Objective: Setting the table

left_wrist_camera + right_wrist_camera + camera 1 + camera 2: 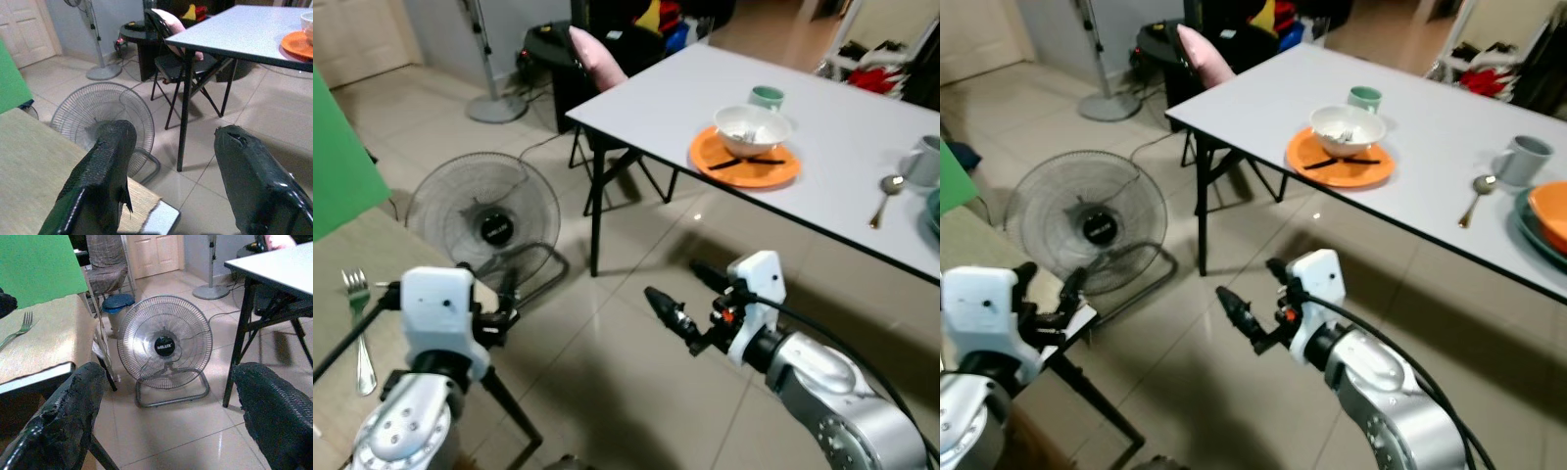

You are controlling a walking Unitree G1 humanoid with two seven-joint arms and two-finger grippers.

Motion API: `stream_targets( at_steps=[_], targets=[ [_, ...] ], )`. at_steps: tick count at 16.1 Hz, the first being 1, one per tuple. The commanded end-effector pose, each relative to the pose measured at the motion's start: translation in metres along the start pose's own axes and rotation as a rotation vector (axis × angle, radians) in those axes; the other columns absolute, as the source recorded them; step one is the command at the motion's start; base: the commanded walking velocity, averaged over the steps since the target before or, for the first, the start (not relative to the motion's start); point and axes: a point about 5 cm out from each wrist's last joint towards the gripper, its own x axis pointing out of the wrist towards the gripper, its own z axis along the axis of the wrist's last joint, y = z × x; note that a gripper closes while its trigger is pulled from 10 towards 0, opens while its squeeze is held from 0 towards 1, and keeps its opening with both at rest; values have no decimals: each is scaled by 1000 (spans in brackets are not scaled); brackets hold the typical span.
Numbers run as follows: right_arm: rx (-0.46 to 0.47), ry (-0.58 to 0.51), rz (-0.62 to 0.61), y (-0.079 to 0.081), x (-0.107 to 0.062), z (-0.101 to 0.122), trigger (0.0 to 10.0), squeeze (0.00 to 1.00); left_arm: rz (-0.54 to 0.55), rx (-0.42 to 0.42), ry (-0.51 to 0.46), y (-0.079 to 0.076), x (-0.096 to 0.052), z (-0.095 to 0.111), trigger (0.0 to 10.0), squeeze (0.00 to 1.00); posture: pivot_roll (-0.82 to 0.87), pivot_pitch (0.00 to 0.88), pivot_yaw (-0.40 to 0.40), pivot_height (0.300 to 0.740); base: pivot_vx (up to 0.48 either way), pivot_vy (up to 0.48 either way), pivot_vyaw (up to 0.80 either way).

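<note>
Left end effector [504,294] is held wide and empty near the fork [358,328] (thin, stiff, slippery metal), best pinched mid-handle; right end effector [680,299] is likewise wide, empty.

"MILUX" on the floor fan [165,346] hub badge

A glossy tiled floor [636,245] reflects light; the round wire-metal fan [165,343] gleams; the grey table [803,108] looks matt and smooth.
</note>
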Motion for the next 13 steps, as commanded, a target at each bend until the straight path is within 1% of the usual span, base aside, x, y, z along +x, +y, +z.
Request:
stream_targets(
  at_steps=[1,4,6,9,13],
  targets=[
    [-2,4,-4,-3,-1,1,10000,0,-10,-4,-3,-3,-2,2,10000,0,4,16,25,740,0,300,0],
    [2,3,-3,-3,-2,0,10000,0,-10,-1,-3,-3,-2,3,10000,0,8,16,28,740,0,300,0],
    [4,3,-3,-2,-2,0,10000,0,-12,9,-3,-3,-3,4,10000,0,8,17,31,740,0,0,0],
    [13,3,-6,-1,-2,-1,10000,0,-17,2,1,-3,-3,4,10000,0,10,22,35,740,0,0,0],
    [24,5,-2,0,-2,-2,10000,0,-10,7,0,0,-2,5,10000,0,13,26,37,740,0,321,0]
  ],
)
